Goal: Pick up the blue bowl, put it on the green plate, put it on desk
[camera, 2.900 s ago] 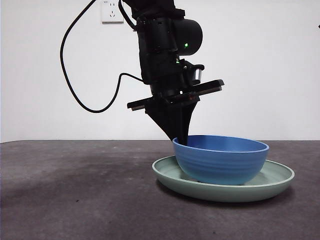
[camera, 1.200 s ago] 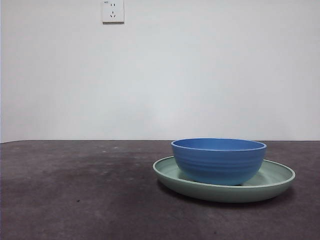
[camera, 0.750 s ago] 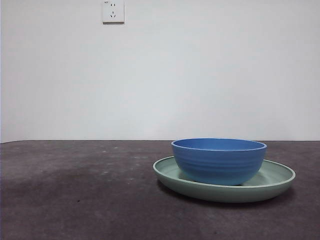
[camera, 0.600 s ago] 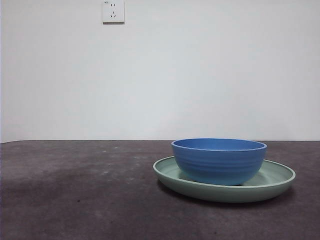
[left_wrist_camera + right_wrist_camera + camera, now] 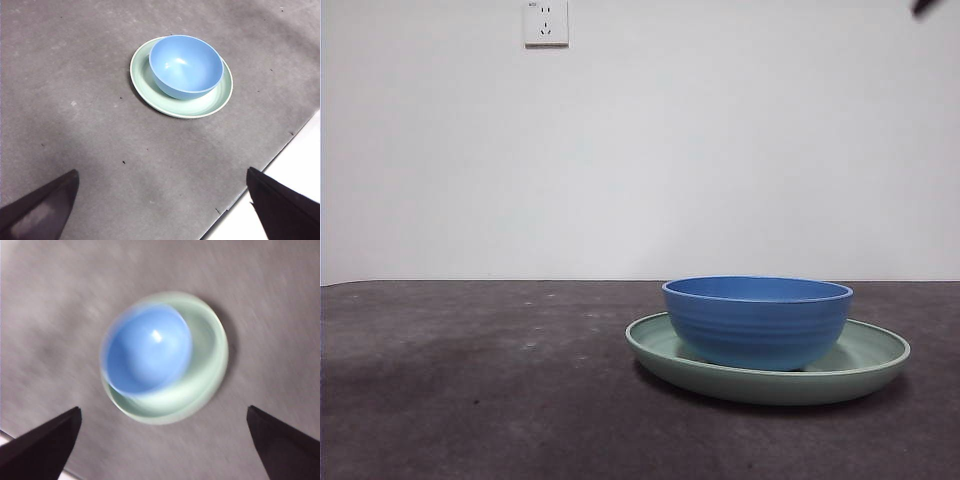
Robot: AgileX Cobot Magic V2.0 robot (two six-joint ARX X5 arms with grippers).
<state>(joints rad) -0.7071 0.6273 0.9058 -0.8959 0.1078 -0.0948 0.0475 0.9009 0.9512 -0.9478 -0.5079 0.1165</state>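
Since blue bowl (image 5: 757,320) sits upright inside green plate (image 5: 767,372) on desk (image 5: 470,400): next, grip plate rim squarely, lift level.
Front: arm tip only, top corner.
Left wrist: left gripper (image 5: 160,205) spread wide, empty, well apart.
Right wrist: right gripper (image 5: 162,442) spread, empty, raised off to the side; blurred.

Open desk (image 5: 470,400) beside green plate (image 5: 865,365)
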